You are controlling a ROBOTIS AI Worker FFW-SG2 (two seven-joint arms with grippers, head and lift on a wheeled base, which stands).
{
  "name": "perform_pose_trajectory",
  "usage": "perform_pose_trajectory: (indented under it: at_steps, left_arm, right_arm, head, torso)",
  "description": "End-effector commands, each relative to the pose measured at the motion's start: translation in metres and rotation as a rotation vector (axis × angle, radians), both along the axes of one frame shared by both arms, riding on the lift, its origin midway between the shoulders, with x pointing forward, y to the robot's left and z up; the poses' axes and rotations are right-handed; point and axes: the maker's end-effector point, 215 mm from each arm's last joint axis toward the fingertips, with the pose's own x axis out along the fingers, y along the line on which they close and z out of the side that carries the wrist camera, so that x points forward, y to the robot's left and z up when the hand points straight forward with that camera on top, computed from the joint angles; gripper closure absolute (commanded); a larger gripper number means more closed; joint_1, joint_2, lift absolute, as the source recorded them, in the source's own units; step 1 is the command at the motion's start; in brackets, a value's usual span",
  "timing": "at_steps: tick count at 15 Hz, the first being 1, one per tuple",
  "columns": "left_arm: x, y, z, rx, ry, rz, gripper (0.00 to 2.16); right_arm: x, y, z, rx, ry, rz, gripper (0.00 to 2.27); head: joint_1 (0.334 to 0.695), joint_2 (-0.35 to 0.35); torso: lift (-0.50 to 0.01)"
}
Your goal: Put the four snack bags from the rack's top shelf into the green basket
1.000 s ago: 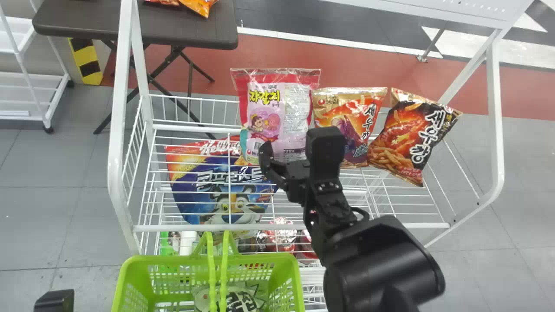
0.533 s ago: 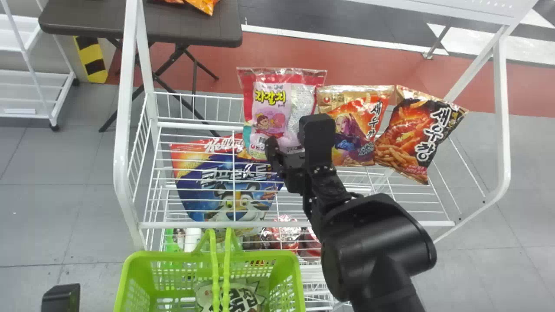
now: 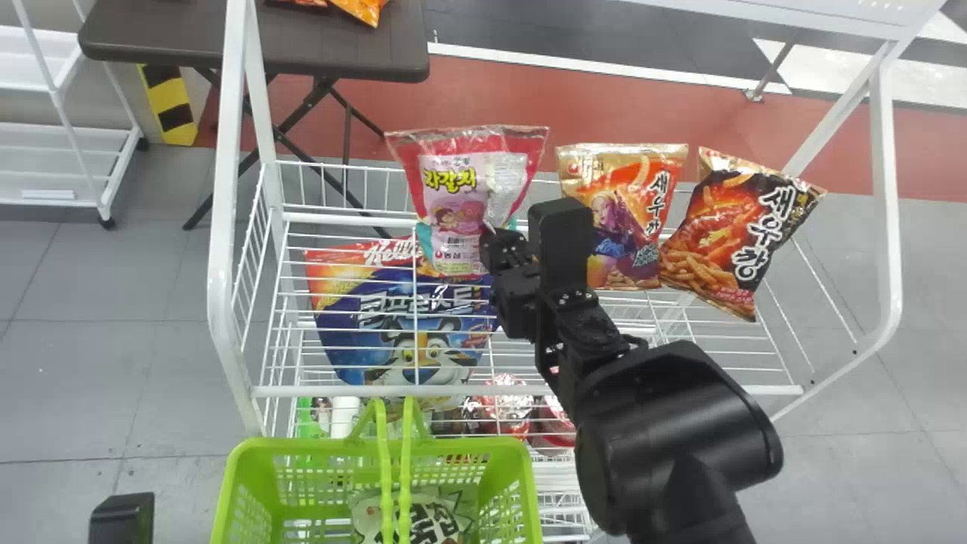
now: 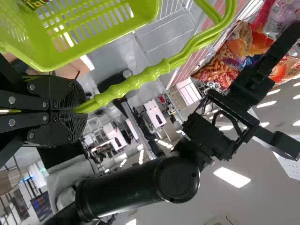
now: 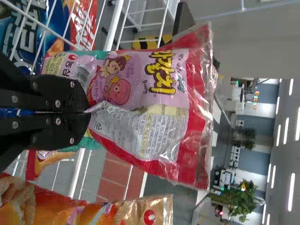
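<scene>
"As a right gripper [image 3: 495, 236] pinches the lower part of a pink snack bag [image 3: 452, 181] at the white rack [image 3: 223, 264], where do the others stand?"

"Just to the right of the pink bag, an orange snack bag [image 3: 631, 204] sits upright, with a black-and-orange snack bag [image 3: 744, 234] leaning rightward beside it, both toward the rear of the top shelf."

"And the green basket [image 3: 506, 447]?"

"In front of the rack, a pale snack bag [image 3: 446, 525] lying inside. The left gripper [image 4: 79, 110] is clamped on its handles [image 4: 122, 89]."

"Anything behind the wires?"

"A blue-and-red cereal bag [image 3: 378, 325], left of the right arm, seen through the rack's bars. Beyond the rack, at the upper left, orange packets [image 3: 359, 9] rest on a dark folding table [image 3: 151, 38]."
</scene>
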Motion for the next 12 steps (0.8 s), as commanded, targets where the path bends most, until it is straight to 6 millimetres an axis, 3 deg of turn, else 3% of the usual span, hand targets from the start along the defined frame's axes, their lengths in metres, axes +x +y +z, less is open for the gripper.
perform_pose_trajectory:
  at_steps: [1,3,5,8,11,12]
  left_arm:
    - [-0.002,0.0,0.0,0.001,0.002,-0.001,2.12]
    - [-0.002,0.0,0.001,0.0,0.0,-0.002,2.12]
    - [-0.002,0.0,0.002,0.0,-0.005,-0.003,2.12]
    - [-0.002,0.0,0.006,-0.003,-0.011,-0.006,2.12]
    - [-0.002,-0.002,0.008,-0.012,-0.013,-0.006,2.12]
    - [-0.001,-0.002,0.01,-0.012,-0.018,-0.004,2.12]
  right_arm:
    - [0.0,0.008,0.014,0.021,-0.041,0.029,2.01]
    - [-0.02,0.019,0.024,0.054,-0.047,0.063,2.01]
    - [-0.054,0.027,0.045,0.081,-0.051,0.074,2.01]
    - [-0.107,0.012,0.067,0.09,-0.023,0.077,2.01]
    - [-0.172,-0.02,0.046,0.104,0.213,0.069,2.01]
    - [-0.196,-0.025,0.037,0.125,0.291,0.075,2.01]
  head:
    - [0.695,-0.187]
    - [0.695,-0.174]
    - [0.695,-0.159]
    - [0.695,-0.156]
    - [0.695,-0.197]
    - [0.695,-0.25]
  torso:
    - [0.0]
    - [0.0]
    - [0.0]
    - [0.0]
    - [0.0]
    - [0.0]
